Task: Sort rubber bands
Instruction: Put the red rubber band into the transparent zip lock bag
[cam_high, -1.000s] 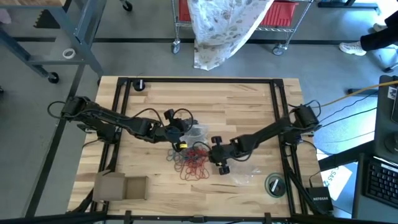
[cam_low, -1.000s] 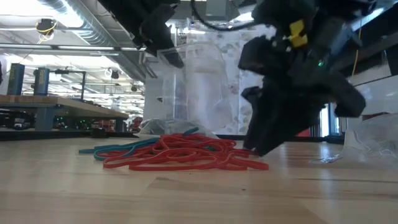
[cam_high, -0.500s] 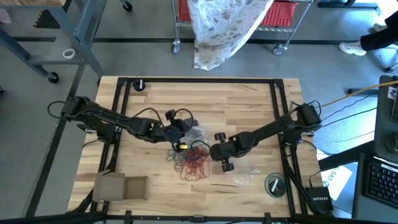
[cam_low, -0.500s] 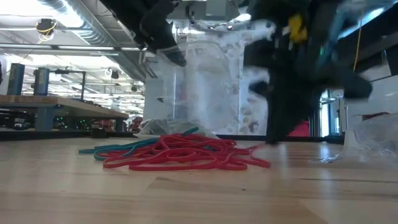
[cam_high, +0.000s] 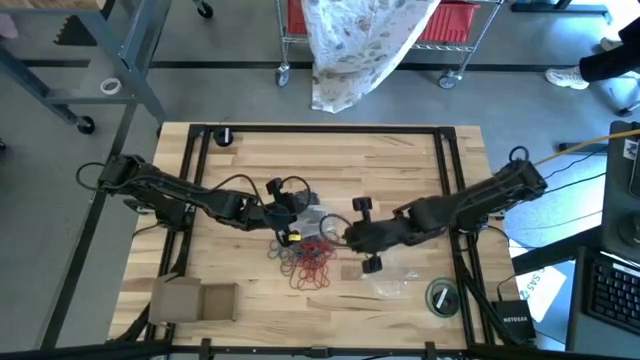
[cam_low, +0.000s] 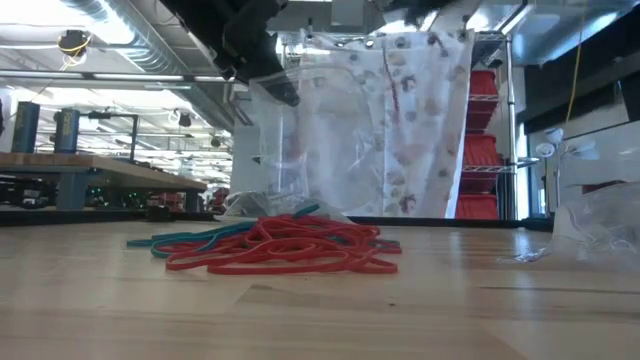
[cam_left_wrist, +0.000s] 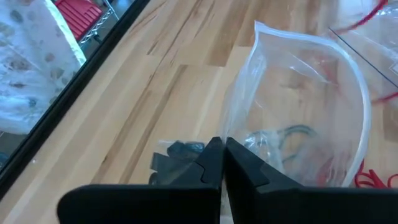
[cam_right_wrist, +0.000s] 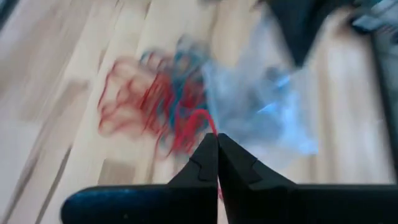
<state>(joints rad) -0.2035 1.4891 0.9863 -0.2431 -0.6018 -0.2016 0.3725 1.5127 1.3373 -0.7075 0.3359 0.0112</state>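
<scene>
Nearest the front edge of the pale butcher-block table (cam_high: 400, 160) there's a flat brown cardboard box (cam_high: 195, 299) on the left and a round green-rimmed lid or roll (cam_high: 441, 297) on the right, with a small black box beside it just off the table that reads NETGEAR (cam_high: 515, 322). A crinkly clear plastic bag (cam_high: 395, 283) lies just left of that round thing. In the middle sits the pile of rubber bands (cam_high: 310, 264), thin floppy loops, mostly red with some teal and dark ones tangled in; from table level it's a low red heap with teal strands sticking out the left side (cam_low: 270, 249). The right gripper (cam_high: 347, 238) is just right of the pile, and its fingers (cam_right_wrist: 233, 163) are pinched closed on a single red band (cam_right_wrist: 200, 126) that trails down toward the heap. Compared with a second ago that arm has lifted and swung back: it used to fill the right side of the low view down by the pile with its fingers apart, and now it's gone from that view almost completely. The left gripper (cam_high: 287, 213) hasn't budged, sitting just behind the pile with its fingers (cam_left_wrist: 208, 163) clamped shut on the rim of another clear bag (cam_left_wrist: 298, 118), holding the mouth up and open. Behind the table hangs a pale spotted plastic sheet (cam_high: 360, 45).
</scene>
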